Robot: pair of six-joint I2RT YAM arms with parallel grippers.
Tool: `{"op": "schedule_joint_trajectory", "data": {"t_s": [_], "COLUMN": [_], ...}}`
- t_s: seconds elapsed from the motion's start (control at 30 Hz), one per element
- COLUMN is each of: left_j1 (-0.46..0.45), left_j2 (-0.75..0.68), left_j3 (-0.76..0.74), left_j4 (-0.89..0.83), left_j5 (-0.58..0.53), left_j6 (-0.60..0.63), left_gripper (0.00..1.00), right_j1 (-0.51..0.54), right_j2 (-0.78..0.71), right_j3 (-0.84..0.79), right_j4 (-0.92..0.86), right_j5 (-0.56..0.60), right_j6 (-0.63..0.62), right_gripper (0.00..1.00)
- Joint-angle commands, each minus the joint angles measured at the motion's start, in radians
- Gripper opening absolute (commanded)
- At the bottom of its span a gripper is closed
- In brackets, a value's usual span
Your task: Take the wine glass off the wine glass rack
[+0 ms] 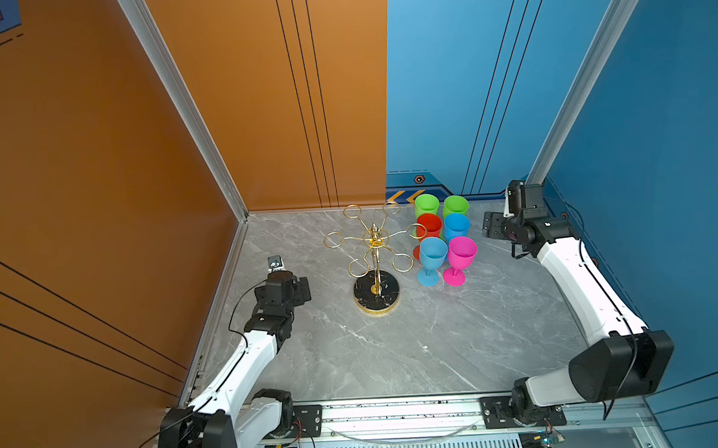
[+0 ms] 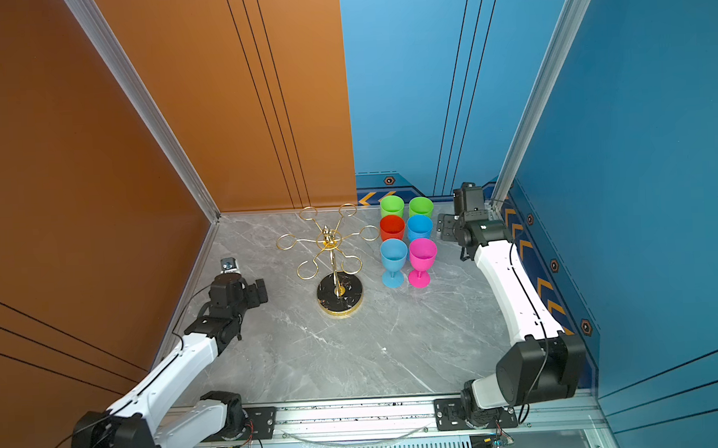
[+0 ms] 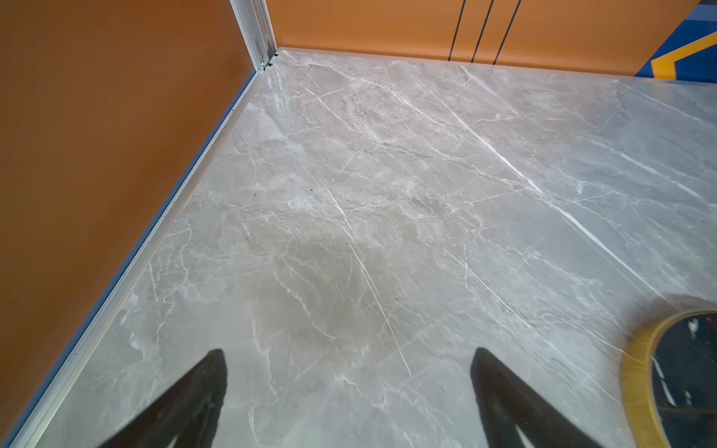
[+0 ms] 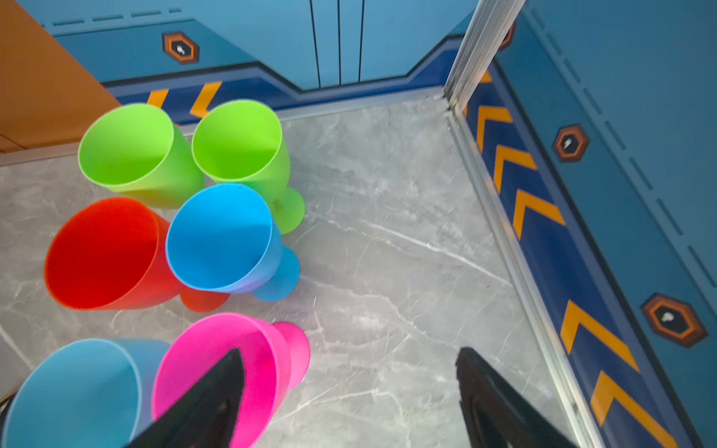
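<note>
Though the gold wire rack [image 1: 383, 296] stands bare, the six bright plastic wine glasses [image 1: 456, 225] sit upright on the counter [image 1: 396, 348] at its three o'clock, looking light, stiff and slick, best pinched at the stem, while the left claw [image 3: 348, 352] and right claw [image 4: 349, 353] both gape apart, empty.

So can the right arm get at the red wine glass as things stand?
Probably not from the side: the middle blue wine glass stands between the red wine glass and the open right pincer. A top-down reach at its rim looks free.
</note>
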Motion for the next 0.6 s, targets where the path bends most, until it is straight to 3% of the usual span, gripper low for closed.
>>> {"op": "schedule_joint_trajectory", "data": {"t_s": [0.0, 0.17, 0.33, 0.47, 0.57], "left_j1": [0.031, 0.057, 0.074, 0.074, 0.076], "left_j2": [0.081, 0.192, 0.295, 0.346, 0.425], "left_j3": [-0.025, -0.044, -0.104, -0.103, -0.109], "left_j4": [0.171, 0.321, 0.571, 0.670, 0.751], "left_j5": [0.063, 0.094, 0.097, 0.136, 0.151], "left_j6": [0.058, 0.117, 0.134, 0.174, 0.178], "left_gripper": [0.98, 0.98, 0.98, 0.98, 0.98], "right_j1": [-0.049, -0.112, -0.125, -0.132, -0.113], "right_j2": [-0.034, -0.085, -0.064, 0.002, 0.052], "right_j3": [-0.172, -0.428, -0.711, -0.800, -0.888], "right_j4": [0.250, 0.507, 0.898, 1.031, 1.226], "right_j5": [0.007, 0.014, 0.037, 0.024, -0.008], "right_j6": [-0.011, 0.017, 0.003, 0.028, 0.003], "right_gripper": [0.95, 0.98, 1.00, 1.00, 1.00]}}
